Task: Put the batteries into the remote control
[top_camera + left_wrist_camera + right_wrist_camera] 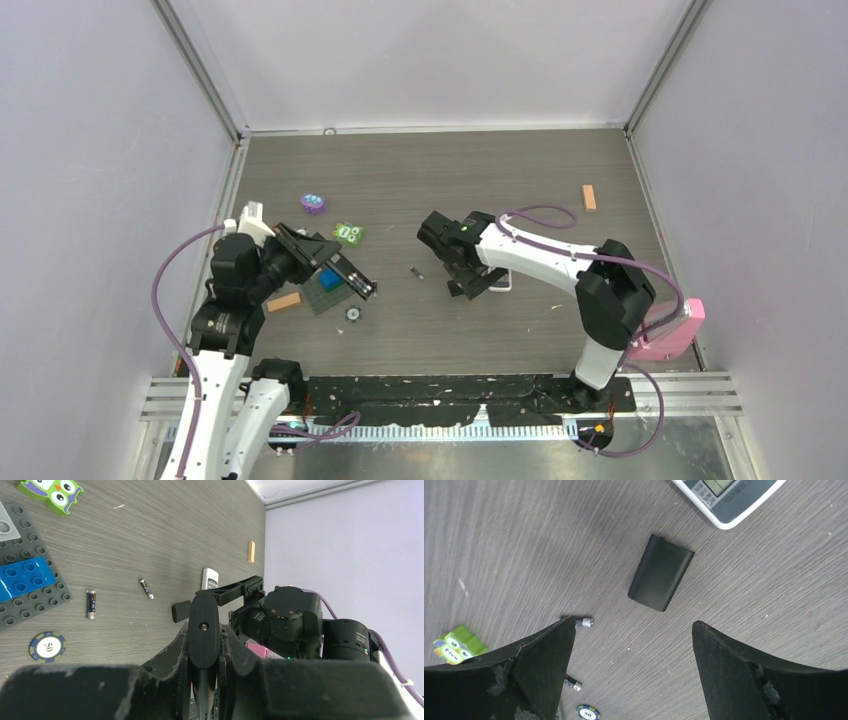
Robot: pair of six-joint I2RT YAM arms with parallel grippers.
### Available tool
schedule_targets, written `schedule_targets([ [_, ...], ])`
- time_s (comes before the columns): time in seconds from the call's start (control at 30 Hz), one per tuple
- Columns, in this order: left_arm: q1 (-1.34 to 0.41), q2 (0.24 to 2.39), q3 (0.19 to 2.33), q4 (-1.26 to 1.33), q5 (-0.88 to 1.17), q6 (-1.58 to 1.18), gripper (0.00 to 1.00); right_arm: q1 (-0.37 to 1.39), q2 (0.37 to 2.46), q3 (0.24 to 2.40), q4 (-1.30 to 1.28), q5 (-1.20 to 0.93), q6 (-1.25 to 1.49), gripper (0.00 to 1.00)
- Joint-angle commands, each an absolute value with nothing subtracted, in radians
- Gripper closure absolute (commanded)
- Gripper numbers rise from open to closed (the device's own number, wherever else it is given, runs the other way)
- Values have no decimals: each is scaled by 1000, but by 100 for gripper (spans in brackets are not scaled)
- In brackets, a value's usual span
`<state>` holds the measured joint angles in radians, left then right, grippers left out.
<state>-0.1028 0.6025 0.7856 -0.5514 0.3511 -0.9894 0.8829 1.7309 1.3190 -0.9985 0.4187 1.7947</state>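
Observation:
My left gripper (pixel 204 640) is shut on a black remote control (pixel 203 625), which it holds off the table above the grey baseplate (pixel 325 298). Two batteries lie loose on the table, one (pixel 90 604) near the baseplate and one (pixel 146 588) further out. My right gripper (pixel 633 625) hangs open just above the table with nothing between its fingers. A black battery cover (pixel 661 572) lies flat just ahead of it. The second battery (pixel 583 622) pokes out beside the right gripper's left finger. A white remote (pixel 729 497) lies beyond the cover.
A blue brick (pixel 22 577) sits on the baseplate. A poker chip (pixel 47 646), a green owl piece (pixel 50 492), a purple piece (pixel 313 204), two wooden blocks (pixel 589 197) (pixel 284 302) and a pink object (pixel 672 330) at the right edge are also on the table.

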Motion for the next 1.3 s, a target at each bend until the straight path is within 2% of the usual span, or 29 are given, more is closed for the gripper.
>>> schedule_targets([
  [0.0, -98, 603, 806, -516, 361, -973, 100, 861, 1783, 1320, -1036, 395, 1900, 9],
  [0.17, -98, 605, 791, -513, 360, -974, 100, 853, 1818, 1313, -1018, 369, 1906, 11],
  [0.4, -98, 618, 782, -509, 359, -971, 100, 834, 1889, 1327, -985, 340, 1883, 22],
  [0.67, -98, 621, 772, -509, 348, -974, 100, 828, 1965, 1369, -1021, 277, 1859, 28],
  [0.87, -98, 617, 767, -513, 344, -974, 100, 828, 1978, 1366, -1020, 248, 1848, 46],
  [0.97, -98, 613, 761, -512, 347, -975, 100, 828, 1980, 1362, -1016, 245, 1824, 61],
  [1.17, -99, 600, 739, -501, 364, -973, 100, 831, 1958, 1334, -958, 270, 1675, 73],
  [1.27, -99, 595, 717, -478, 396, -957, 100, 853, 1908, 1310, -925, 357, 1551, 79],
])
